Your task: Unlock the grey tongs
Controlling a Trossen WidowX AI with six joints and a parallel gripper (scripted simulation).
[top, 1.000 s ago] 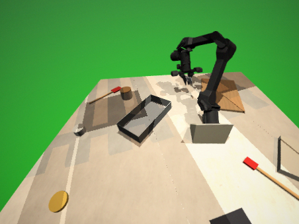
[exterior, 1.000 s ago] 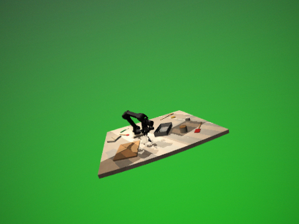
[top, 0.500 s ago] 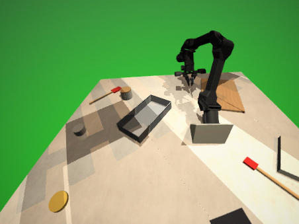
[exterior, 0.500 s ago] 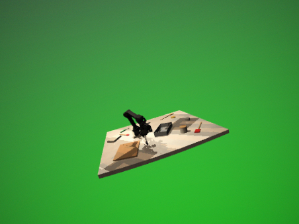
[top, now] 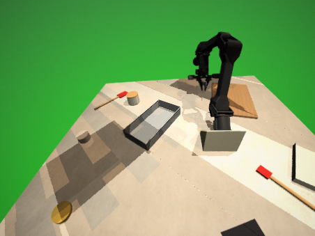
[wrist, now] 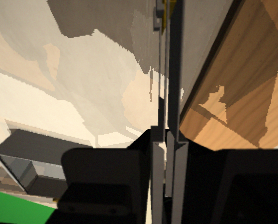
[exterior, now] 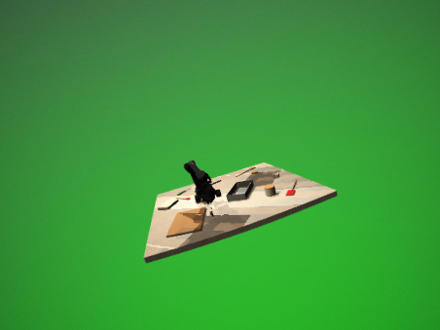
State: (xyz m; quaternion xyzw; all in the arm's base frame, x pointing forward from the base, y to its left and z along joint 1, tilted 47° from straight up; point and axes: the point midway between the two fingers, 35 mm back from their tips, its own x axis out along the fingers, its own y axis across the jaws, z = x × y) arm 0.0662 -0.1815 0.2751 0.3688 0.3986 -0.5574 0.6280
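Note:
The grey tongs (wrist: pixel 175 65) run lengthwise between the fingers in the wrist view, their two arms close together, with a yellow part at the top edge of that view. My gripper (top: pixel 204 88) (wrist: pixel 157 133) is shut on them above the table, beside the wooden board. In the top and exterior views the tongs are too small and dark to make out clearly, so whether the lock is released cannot be told. The wooden board (top: pixel 248 102) (exterior: pixel 182 226) (wrist: pixel 250 100) lies flat, partly behind the arm in the top view. The dark roasting tin (top: pixel 136 140) (exterior: pixel 237 197) (wrist: pixel 45 145) stands apart from the gripper.
An orange-topped can (top: pixel 133 99) (exterior: pixel 270 190) and a red-headed spatula (top: pixel 122 94) (exterior: pixel 291 192) are beyond the tin. A grey cylinder (top: pixel 83 137) and gold disc (top: pixel 62 211) lie farther off. An upright grey panel (top: pixel 223 141) stands by the arm's base; another red-headed tool (top: pixel 263 172) lies near it.

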